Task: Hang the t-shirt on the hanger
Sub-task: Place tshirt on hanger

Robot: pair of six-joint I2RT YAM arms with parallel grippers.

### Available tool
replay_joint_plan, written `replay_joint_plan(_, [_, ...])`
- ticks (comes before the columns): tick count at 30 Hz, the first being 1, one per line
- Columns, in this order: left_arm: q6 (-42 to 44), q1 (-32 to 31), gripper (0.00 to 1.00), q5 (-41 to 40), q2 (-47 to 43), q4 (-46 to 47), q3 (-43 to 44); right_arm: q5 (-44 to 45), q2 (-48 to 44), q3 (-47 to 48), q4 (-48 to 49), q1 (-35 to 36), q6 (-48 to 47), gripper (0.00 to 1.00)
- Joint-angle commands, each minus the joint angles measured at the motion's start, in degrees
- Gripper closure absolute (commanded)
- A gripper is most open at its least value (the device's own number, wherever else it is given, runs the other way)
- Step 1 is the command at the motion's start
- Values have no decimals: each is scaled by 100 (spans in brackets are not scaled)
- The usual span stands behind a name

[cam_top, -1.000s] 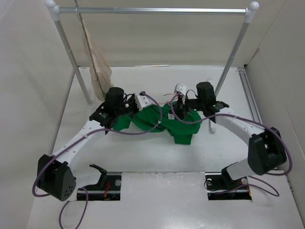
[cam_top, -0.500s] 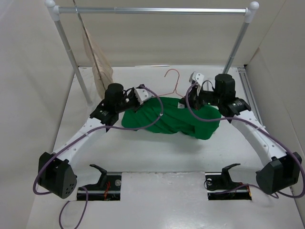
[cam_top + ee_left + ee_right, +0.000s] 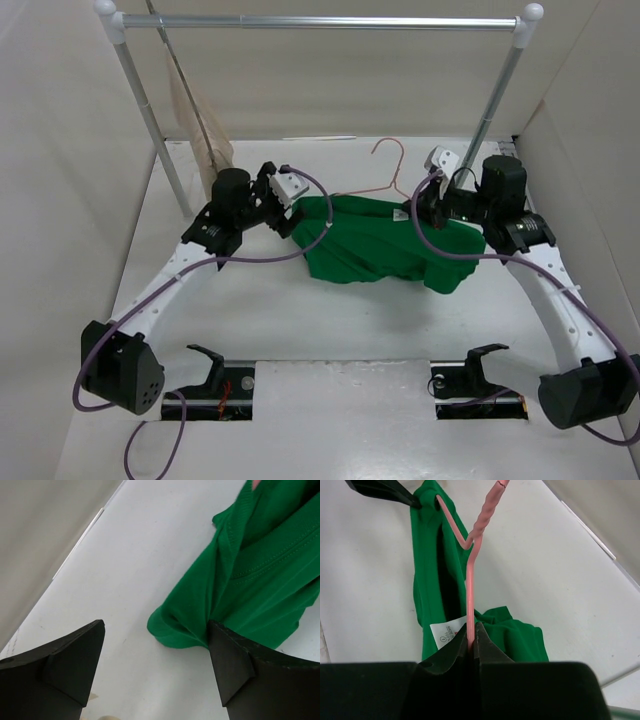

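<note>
The green t-shirt (image 3: 372, 243) hangs above the white table, its right part raised toward the pink hanger (image 3: 392, 165). My right gripper (image 3: 418, 204) is shut on the hanger's wire (image 3: 471, 575) just below the twisted neck. One wire arm runs into the t-shirt's neck opening (image 3: 427, 565), beside a white label (image 3: 447, 630). My left gripper (image 3: 287, 214) stands open at the t-shirt's left edge. In the left wrist view, bare table shows between its fingers (image 3: 75, 660), and a fold of the t-shirt (image 3: 235, 590) lies against the right finger.
A metal clothes rail (image 3: 320, 21) spans the back on two slanted posts (image 3: 150, 115). A beige garment (image 3: 200, 125) hangs from its left end, close behind my left arm. Pale walls close in on both sides. Mounting plates (image 3: 225, 385) sit at the near edge.
My left gripper has opened and let go of the t-shirt. My right arm has moved right and back with the hanger, drawing the bunched t-shirt out wider.
</note>
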Motion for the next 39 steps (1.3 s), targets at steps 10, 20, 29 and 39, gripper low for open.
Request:
replay_joint_plan(10, [-57,-373,6,1663,-459,-109,1089,513,452,333,662,1013,0,100])
replay_joint_plan(20, [-435,-444,11,2375,24,-222,1635,794,760,-37,909,1742,-167,100])
replay_joint_plan(29, [-496,-497,69,2965,657,-863,2206,865,813,-292,1032,1980,-290,100])
replay_joint_plan(39, [-559,-497,97,3132,675,-1110,2364,742,1102,-564,1085,1770,-352,100])
